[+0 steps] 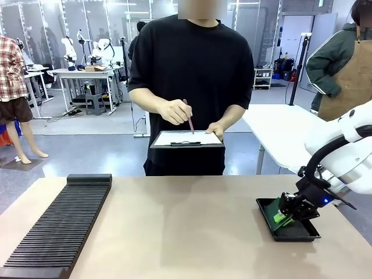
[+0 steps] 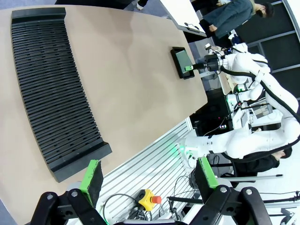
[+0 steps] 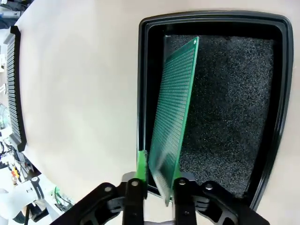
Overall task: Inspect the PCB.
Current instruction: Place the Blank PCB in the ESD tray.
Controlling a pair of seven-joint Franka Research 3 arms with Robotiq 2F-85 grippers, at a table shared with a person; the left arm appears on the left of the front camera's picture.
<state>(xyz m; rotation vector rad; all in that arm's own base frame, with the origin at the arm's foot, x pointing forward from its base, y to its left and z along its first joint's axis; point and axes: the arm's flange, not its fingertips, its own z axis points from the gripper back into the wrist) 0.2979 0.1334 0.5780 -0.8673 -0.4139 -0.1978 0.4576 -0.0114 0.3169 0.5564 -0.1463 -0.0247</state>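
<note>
Across the front view sit one long black slotted rack (image 1: pixel 61 224) at the left of the table (image 1: pixel 186 226) and one shallow black tray (image 1: pixel 288 220) at the right; the right gripper (image 1: pixel 289 214) reaches down into that tray, where a bit of the green PCB (image 1: pixel 281 219) shows by its fingers. One person (image 1: pixel 192 81) stands at the far side holding one clipboard (image 1: pixel 186 139) and one pen (image 1: pixel 189 119). Next, the left wrist view: the left gripper (image 2: pixel 147 177) hangs off the table's edge with its jaws spread wide and nothing between them; farther off lie the same rack (image 2: pixel 51 89) and the tray (image 2: pixel 182 63). Lastly, the right wrist view: one PCB (image 3: pixel 174 117) stands tilted on edge over the tray's dark foam (image 3: pixel 229 103), its near end between the right gripper's (image 3: pixel 161 176) fingers; whether they are clamped on it I cannot tell.
</note>
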